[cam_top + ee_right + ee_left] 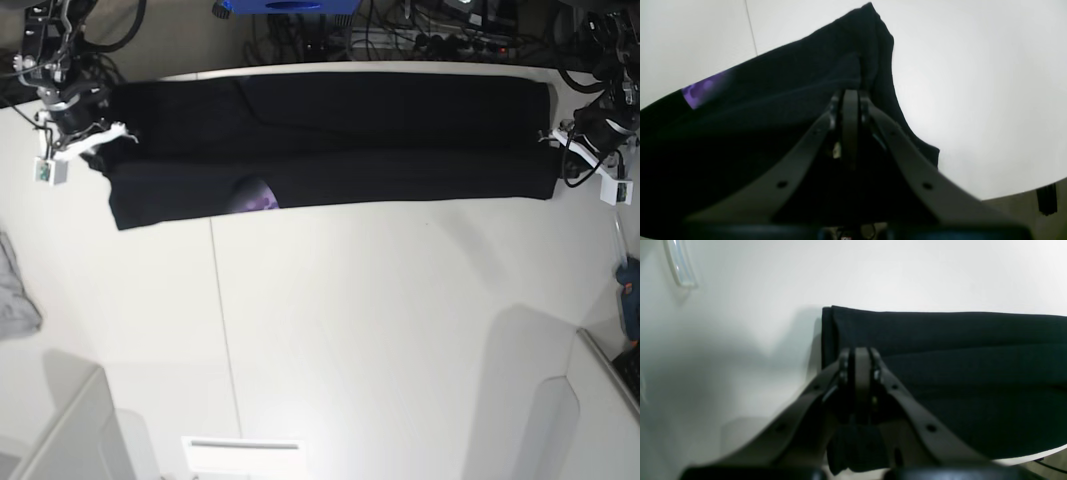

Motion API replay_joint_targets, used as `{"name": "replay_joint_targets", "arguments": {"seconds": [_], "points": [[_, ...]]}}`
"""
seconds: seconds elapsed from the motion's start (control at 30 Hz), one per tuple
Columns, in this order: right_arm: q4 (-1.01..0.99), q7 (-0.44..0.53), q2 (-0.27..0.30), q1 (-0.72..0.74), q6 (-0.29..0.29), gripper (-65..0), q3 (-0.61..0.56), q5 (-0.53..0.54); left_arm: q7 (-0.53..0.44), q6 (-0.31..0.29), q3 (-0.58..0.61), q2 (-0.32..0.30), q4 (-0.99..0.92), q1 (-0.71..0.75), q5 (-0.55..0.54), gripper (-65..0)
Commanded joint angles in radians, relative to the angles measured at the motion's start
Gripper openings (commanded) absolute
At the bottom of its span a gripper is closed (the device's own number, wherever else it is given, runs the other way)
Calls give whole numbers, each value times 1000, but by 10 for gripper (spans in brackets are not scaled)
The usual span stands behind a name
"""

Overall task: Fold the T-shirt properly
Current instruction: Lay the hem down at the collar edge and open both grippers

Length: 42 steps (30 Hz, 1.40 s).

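Near edge of the white worktop (400, 340) bare of the garment; a scrap of grey cloth (14, 290) lies at the left edge, not part of the job. The T-shirt (330, 135) sits along the far edge, already doubled into a long black band running almost corner to corner, with a sliver of purple print (256, 197) peeking from under its near hem. Judged stage: lengthwise fold made, both ends gripped, band drawn fairly taut. Next move likely calls for the two ends to be laid down together along the far edge and let go, the band kept level so layers don't slide and the near hem stays tucked. Left hand (858, 355), at the far right corner in the base view: fingers pressed together, pinching the band's short end, cloth bunched beneath them. Right hand (849, 96), far left corner: likewise closed tight on the cloth, that end lifted and rumpled, less square than the other.
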Motion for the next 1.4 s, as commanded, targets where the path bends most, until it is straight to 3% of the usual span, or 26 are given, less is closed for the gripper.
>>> {"name": "replay_joint_targets", "arguments": {"seconds": [0.0, 0.27, 0.53, 0.67, 0.9, 1.17, 1.27, 1.3, 1.37], "points": [[29, 26, 12, -11, 6, -650, 13, 3, -18, -2, -14, -20, 12, 0, -6, -650], [30, 26, -8, -54, 6, -650, 88, 160, -18, -3, -8, -13, 15, 13, 84, -650], [21, 22, -29, -89, 6, -650, 71, 155, -19, -3, -10, -13, 17, 65, 83, -650], [12, 20, -45, -86, 6, -650, 31, 66, -19, -3, -10, -13, 17, 80, 86, -650], [0, 23, -118, -69, 6, -650, 5, -80, -19, -3, -8, -7, 15, 85, 86, -650], [0, 25, -120, -75, 4, -650, 7, -107, -19, 1, -13, 5, 15, 105, 87, -650], [0, 22, -120, -77, 3, -650, 7, -107, -19, 1, -19, 5, 15, 106, 87, -459], [0, 22, -121, -77, 1, -618, 7, -107, -19, 1, -19, 5, 15, 106, 87, -405], [0, 26, -121, -87, 1, -492, 7, -107, -19, 1, -19, 5, 15, 106, 87, -311]]}}
